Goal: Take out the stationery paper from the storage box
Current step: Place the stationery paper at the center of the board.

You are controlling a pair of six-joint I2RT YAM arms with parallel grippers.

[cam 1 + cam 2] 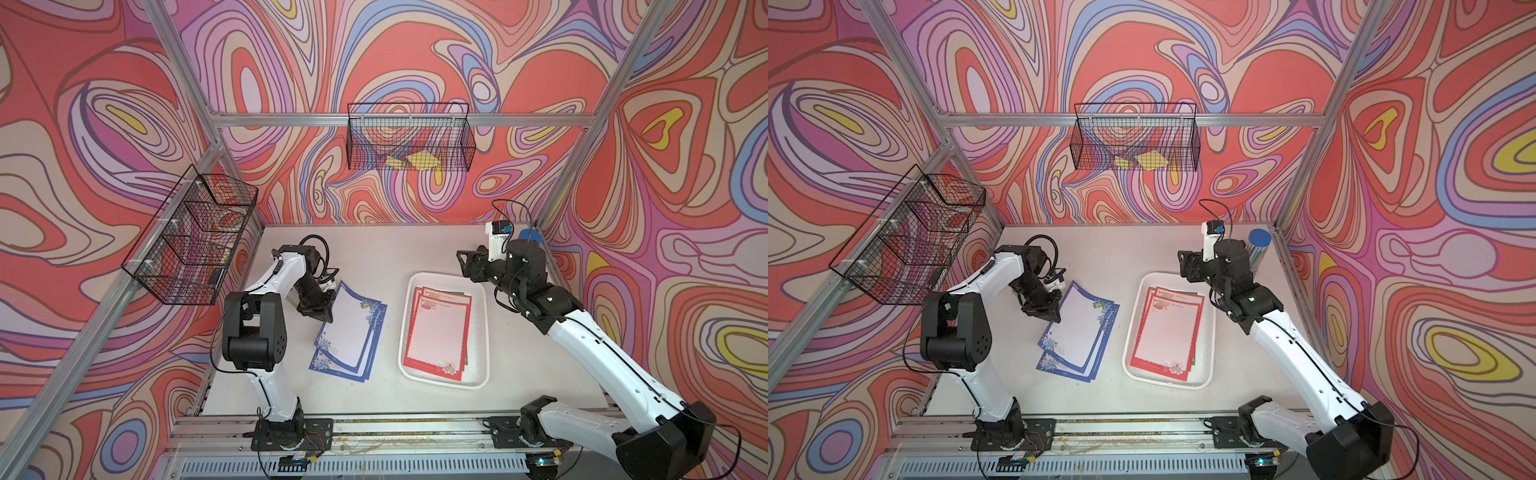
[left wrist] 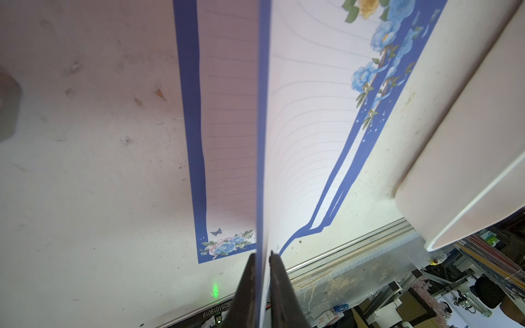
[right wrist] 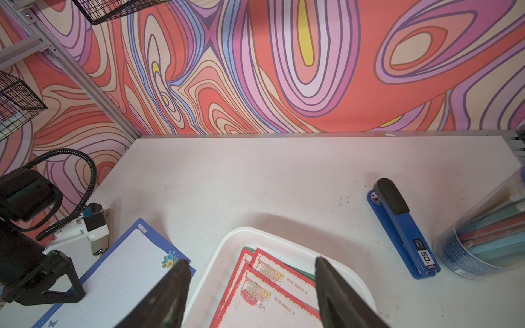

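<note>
Left gripper pinches a blue sheet laid beside the box; release seems next, then red sheets by the open right gripper.

A stack of stationery paper lies on the desk. Its left side is at the left gripper, with one sheet's edge between the jaws. To that gripper's right the storage box rests on the desk, with further sheets inside. The right gripper hangs over the box's far end. To its right lies a stapler, and a pen tube stands farther right. A wall basket hangs behind both grippers, and a side basket left of the left gripper.
</note>
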